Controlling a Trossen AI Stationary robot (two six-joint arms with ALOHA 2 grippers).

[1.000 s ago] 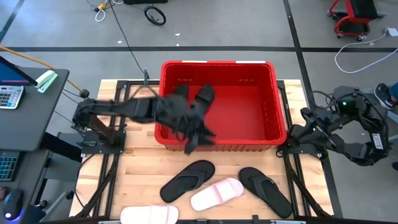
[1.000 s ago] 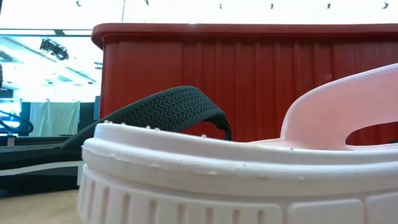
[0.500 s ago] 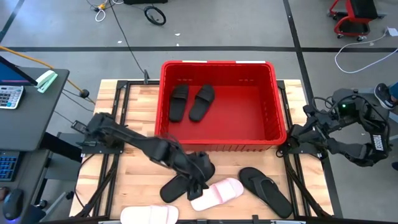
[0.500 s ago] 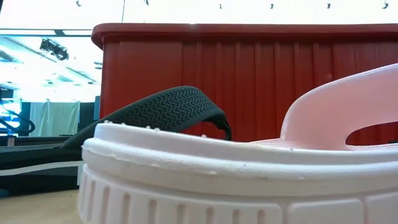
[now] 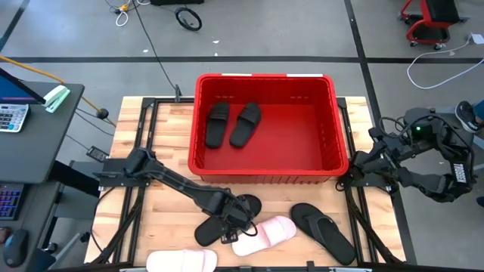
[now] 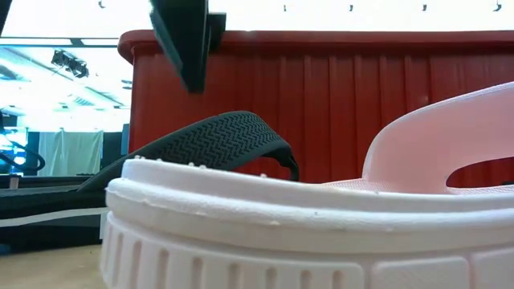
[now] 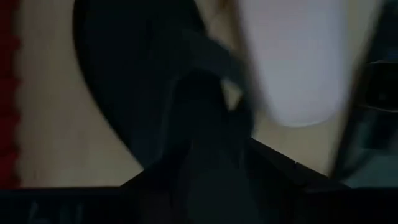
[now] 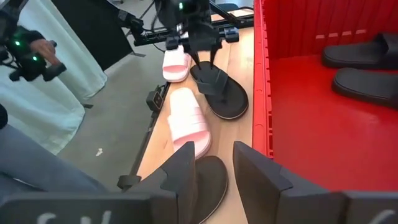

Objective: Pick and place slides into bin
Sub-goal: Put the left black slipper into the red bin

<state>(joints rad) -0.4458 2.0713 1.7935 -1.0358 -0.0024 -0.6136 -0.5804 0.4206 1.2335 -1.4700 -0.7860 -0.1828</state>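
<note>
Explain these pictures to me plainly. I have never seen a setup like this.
Two dark robot arms work at a wooden table, moving sandals into a red bin. One camera looks straight down, one sits at table height, and one rides on each wrist. Two black slides already lie in the bin. On the table are a black thong slide, another black one, and two pale pink ones. The left gripper is down at the black thong slide, jaws around its strap. The right gripper waits beside the bin, jaws open, holding nothing.

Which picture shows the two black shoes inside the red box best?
The high view: both black slides lie whole, side by side, in the red bin. The right wrist view catches them partly at its edge; the low view shows only the bin's wall.
</note>
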